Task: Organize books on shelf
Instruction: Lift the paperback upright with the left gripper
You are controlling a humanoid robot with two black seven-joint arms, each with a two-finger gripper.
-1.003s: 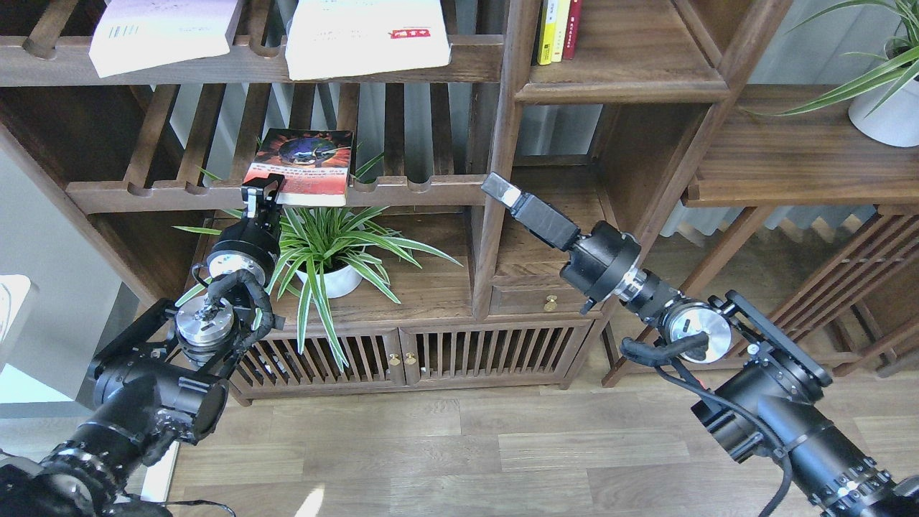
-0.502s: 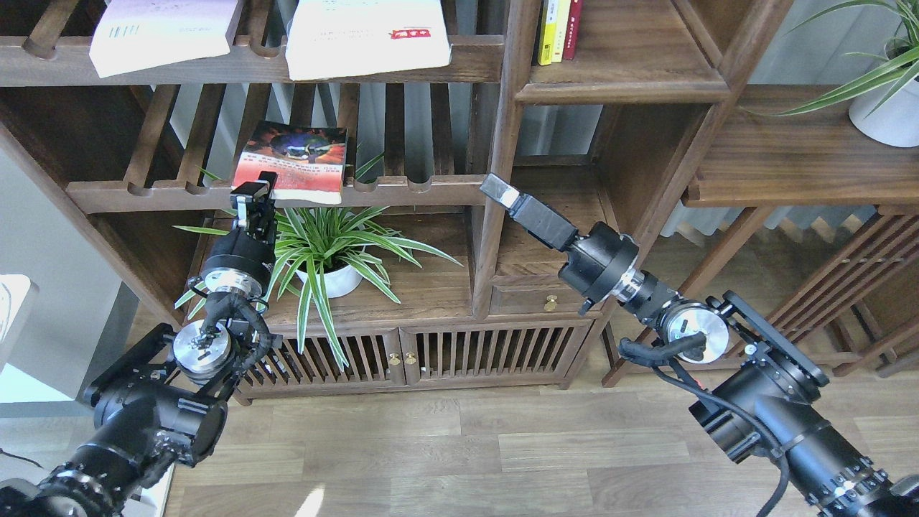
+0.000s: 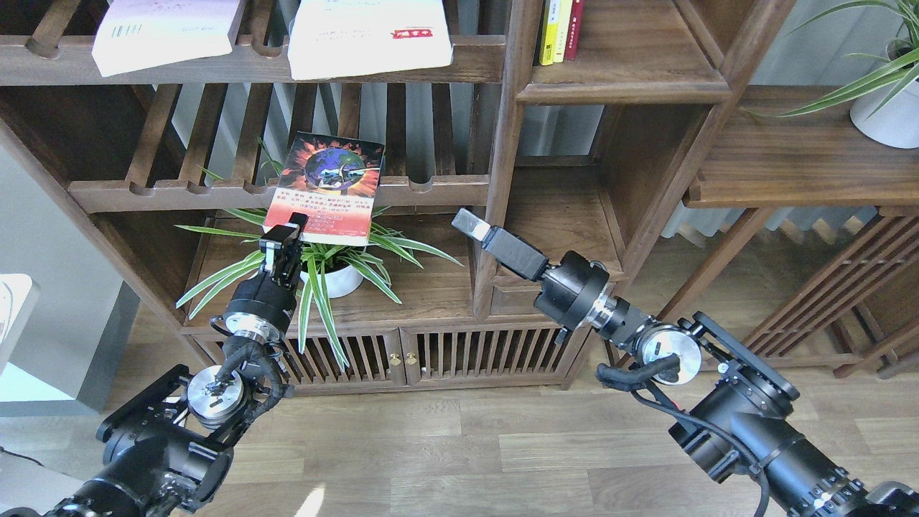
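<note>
Left gripper (image 3: pixel 290 231): clamped on near edge of dark book (image 3: pixel 327 185), held tilted before slatted rack (image 3: pixel 237 194), above plant (image 3: pixel 323 258) | Right gripper (image 3: pixel 470 224): empty, jaw state unclear | Handling: light, floppy, glossy paperback; edge pinch may sag or slip; grip nearer spine.

Paperbacks lying flat or held: three, namely one dark orange-red book (image 3: pixel 327 187), one large white book (image 3: pixel 368 36), one lilac-white book (image 3: pixel 166 32). Upright books (image 3: pixel 560 29): three. Potted plants: two, one lower (image 3: pixel 327 269), one at right (image 3: pixel 887 79); grippers: two, left gripper (image 3: pixel 287 228), right gripper (image 3: pixel 470 222).
</note>
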